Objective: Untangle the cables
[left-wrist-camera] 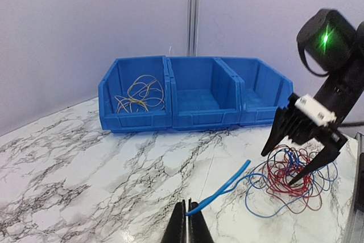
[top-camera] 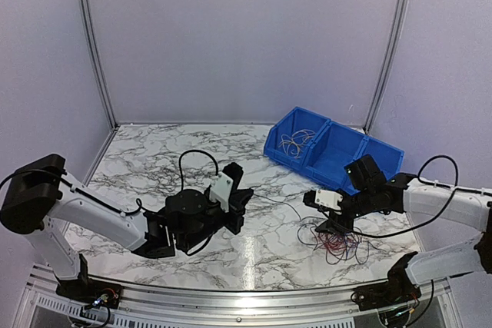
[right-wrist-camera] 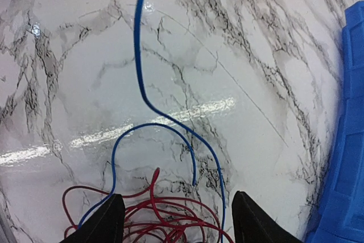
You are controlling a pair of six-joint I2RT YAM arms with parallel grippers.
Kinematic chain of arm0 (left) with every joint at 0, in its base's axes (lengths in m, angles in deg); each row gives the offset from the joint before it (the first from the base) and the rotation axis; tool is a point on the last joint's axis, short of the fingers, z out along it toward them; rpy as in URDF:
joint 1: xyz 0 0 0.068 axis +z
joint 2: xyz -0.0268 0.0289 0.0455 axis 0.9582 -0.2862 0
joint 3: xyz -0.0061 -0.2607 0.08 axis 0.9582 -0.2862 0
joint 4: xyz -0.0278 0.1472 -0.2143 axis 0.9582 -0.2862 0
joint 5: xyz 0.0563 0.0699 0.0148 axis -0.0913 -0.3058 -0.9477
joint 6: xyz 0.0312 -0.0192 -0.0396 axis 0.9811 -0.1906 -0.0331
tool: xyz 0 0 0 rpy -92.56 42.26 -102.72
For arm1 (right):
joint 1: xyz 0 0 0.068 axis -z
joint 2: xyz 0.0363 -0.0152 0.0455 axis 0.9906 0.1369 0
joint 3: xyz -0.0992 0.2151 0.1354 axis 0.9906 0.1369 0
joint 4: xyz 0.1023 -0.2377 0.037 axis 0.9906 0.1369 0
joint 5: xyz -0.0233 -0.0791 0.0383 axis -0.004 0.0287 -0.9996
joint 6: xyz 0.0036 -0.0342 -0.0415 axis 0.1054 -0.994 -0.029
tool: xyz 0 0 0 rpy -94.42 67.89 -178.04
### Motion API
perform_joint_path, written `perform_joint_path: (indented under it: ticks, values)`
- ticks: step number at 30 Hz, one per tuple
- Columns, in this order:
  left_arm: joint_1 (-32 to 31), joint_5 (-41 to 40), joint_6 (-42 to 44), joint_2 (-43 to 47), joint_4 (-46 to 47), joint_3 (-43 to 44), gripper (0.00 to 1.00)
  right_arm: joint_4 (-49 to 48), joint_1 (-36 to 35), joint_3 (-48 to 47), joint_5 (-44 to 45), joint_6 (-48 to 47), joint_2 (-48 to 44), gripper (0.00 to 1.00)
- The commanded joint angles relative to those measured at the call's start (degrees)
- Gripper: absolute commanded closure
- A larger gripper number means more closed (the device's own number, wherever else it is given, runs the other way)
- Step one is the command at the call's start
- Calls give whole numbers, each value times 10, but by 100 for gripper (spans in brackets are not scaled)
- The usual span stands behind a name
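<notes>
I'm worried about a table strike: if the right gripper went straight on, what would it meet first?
Likely the cables, heaped right under the open right gripper; the table lies just beneath them.

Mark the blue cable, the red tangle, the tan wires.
blue cable (left-wrist-camera: 224, 189), left wrist view, raised straight stretch.
red tangle (left-wrist-camera: 284, 189), left wrist view, loop centre.
tan wires (left-wrist-camera: 139, 92), left wrist view, coil middle.

Glossy marble-look tabletop (left-wrist-camera: 85, 169), smooth blue plastic bins (left-wrist-camera: 199, 119), shiny thin cables (left-wrist-camera: 284, 197)
</notes>
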Motion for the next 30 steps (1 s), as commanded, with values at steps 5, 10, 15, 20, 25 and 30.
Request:
perform_joint_path:
  ticks: [5,10,15,20,25,30]
  values:
    - [-1,-49,53,127,26,-37,100,-76,3,11,129,12,80,43]
    - [0,-79,103,222,-50,-29,100,-87,5,17,153,13,118,50]
    - [0,-110,165,306,-136,15,100,-85,12,12,153,19,133,55]
    - [0,-151,244,382,-200,74,100,-81,22,9,148,23,136,56]
    - [0,-190,313,449,-241,148,100,-79,39,5,148,31,143,50]
    - [0,-211,362,496,-247,188,100,-71,50,0,143,35,154,48]
